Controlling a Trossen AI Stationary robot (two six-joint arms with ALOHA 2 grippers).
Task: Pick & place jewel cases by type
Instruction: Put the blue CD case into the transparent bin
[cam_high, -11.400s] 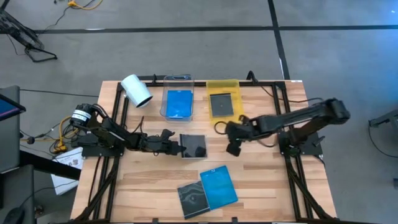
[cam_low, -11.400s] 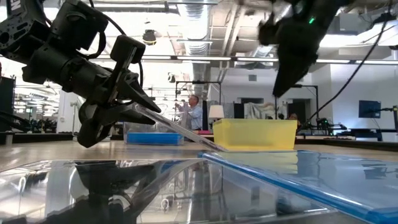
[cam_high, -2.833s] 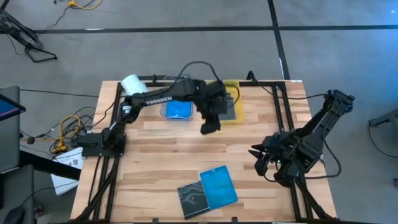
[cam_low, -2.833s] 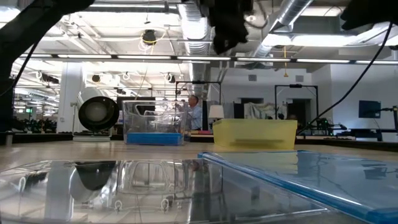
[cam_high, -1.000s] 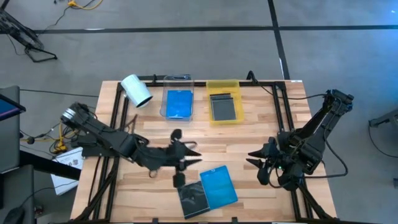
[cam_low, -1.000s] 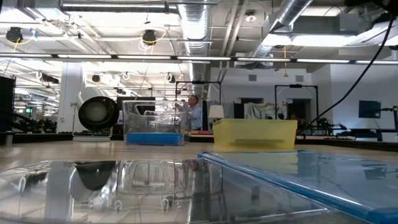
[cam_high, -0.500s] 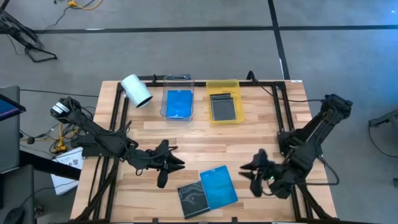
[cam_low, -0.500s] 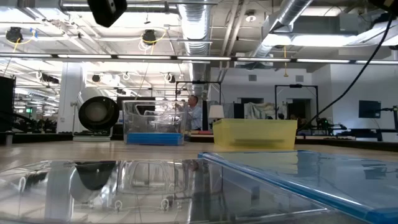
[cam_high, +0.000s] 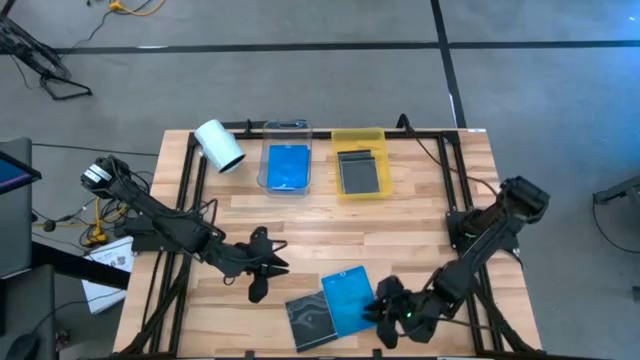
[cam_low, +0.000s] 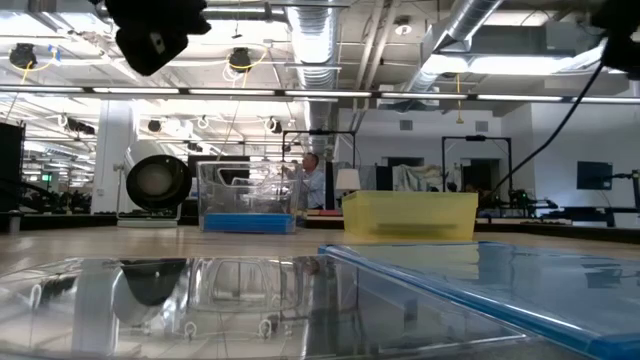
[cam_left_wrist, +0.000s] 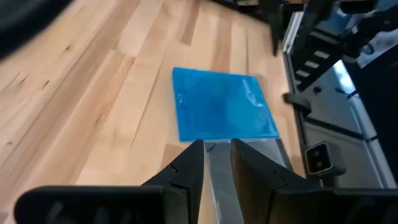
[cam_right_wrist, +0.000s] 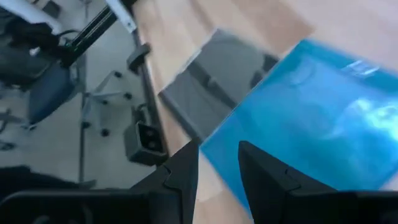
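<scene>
While both grippers stood narrow and empty, the clear tray (cam_high: 286, 128) at 12 o'clock held a blue jewel case (cam_high: 288, 165); the yellow tray (cam_high: 359, 139) held a grey case (cam_high: 361, 172). Left gripper (cam_high: 262, 281) and right gripper (cam_high: 385, 306) flanked the blue case (cam_high: 349, 298) and dark case (cam_high: 308, 318) at 6 o'clock.

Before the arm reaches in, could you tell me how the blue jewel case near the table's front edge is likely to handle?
The blue jewel case looks thin, flat and rigid, so probably stiff and light. It lies flat on the wooden table, leaving little edge to grasp. Its glossy plastic may slide when pushed, possibly against the dark jewel case beside it.

Two jewel cases (cam_high: 334, 303) side by side between both tools.
</scene>
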